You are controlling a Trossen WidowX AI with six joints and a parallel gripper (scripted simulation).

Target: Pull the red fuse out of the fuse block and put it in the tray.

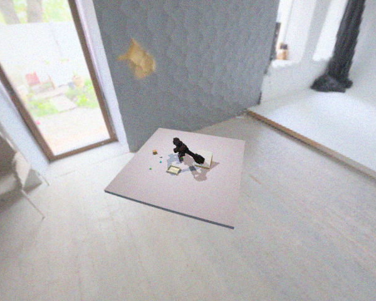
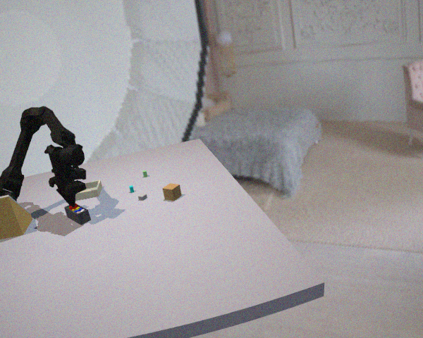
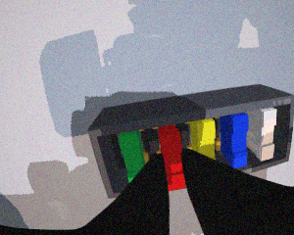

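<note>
The red fuse [image 3: 171,142] [image 2: 73,206] is pinched between the tips of my gripper [image 3: 171,160] [image 2: 73,204], which is shut on it. The fuse stands higher than its neighbours and overlaps the near wall of the dark fuse block [image 3: 152,110] [image 2: 79,217] in the wrist view. Whether its lower end is clear of the slot is hard to tell. The green fuse [image 3: 131,152] is left of it; the yellow fuse [image 3: 204,134], blue fuse [image 3: 234,139] and white fuse [image 3: 268,132] are to its right, all in the block. The cream tray [image 1: 173,173] [image 2: 89,193] appears empty, beside the block.
An orange-brown cube [image 1: 154,152] [image 2: 171,191], a small grey piece [image 2: 142,197], a cyan piece [image 1: 160,161] [image 2: 131,189] and a green piece [image 1: 150,168] [image 2: 144,174] stand beyond the block and tray. A tan wedge-shaped block [image 2: 3,220] is near the arm's base.
</note>
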